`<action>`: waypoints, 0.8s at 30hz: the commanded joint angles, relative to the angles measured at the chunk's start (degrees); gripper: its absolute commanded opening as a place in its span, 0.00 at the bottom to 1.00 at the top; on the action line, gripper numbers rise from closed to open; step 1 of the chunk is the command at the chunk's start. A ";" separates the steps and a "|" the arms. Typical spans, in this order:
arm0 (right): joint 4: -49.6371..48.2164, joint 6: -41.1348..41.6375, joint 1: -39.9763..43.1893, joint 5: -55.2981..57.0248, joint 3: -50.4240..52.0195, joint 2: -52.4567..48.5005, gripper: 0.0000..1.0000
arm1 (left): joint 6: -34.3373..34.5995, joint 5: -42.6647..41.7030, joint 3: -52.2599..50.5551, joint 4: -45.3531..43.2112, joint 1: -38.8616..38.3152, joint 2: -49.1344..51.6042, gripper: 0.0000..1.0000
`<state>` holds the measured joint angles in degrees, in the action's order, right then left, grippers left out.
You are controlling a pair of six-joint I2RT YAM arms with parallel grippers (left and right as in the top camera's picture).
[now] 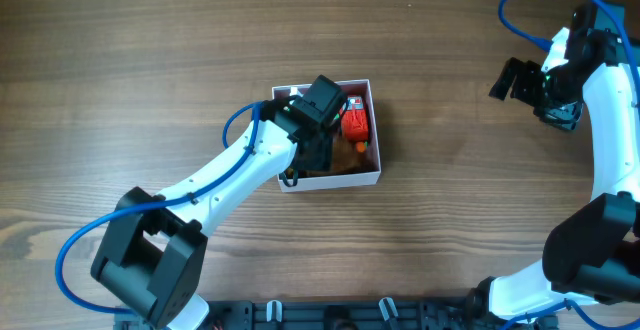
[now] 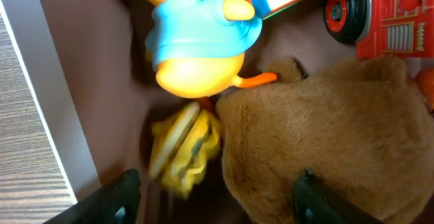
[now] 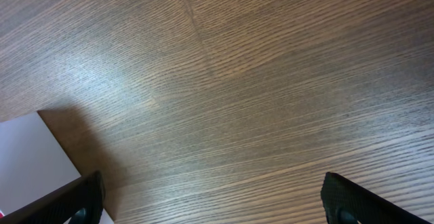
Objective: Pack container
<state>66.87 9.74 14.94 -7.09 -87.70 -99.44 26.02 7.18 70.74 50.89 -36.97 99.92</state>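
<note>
Left tool (image 2: 217, 187) held apart over yellow toy (image 2: 184, 146) inside container (image 1: 345, 180); right tool (image 3: 211, 187) also apart, parked above desk (image 3: 271, 81).

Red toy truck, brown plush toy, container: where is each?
red toy truck (image 2: 397, 30), left wrist view, its red side.
brown plush toy (image 2: 325, 136), left wrist view, middle of its fur.
container (image 1: 340, 179), overhead view, its white near wall.

1 container (image 1: 345, 180). Toys include: 1 red truck (image 2: 386, 20), 1 brown plush (image 2: 339, 129), 1 yellow figure in blue top (image 2: 200, 41), 1 small yellow toy (image 2: 184, 146). 2 arms: left arm (image 1: 220, 175), right arm (image 1: 610, 100).
</note>
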 commanded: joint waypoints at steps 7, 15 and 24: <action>0.04 -0.72 -0.09 -0.46 0.09 -0.37 1.00 | -0.37 6.47 3.91 0.61 -0.15 -4.20 0.75; -7.26 -5.07 -10.95 3.87 0.07 7.80 1.00 | -0.74 8.85 7.02 0.39 13.75 -24.04 1.00; -22.14 -12.33 -17.25 5.68 -0.04 11.67 1.00 | -0.74 8.74 7.02 -1.92 34.18 -25.22 1.00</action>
<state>43.55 2.13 -2.79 -2.39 -87.37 -88.90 25.61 15.62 77.01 47.51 -6.02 75.07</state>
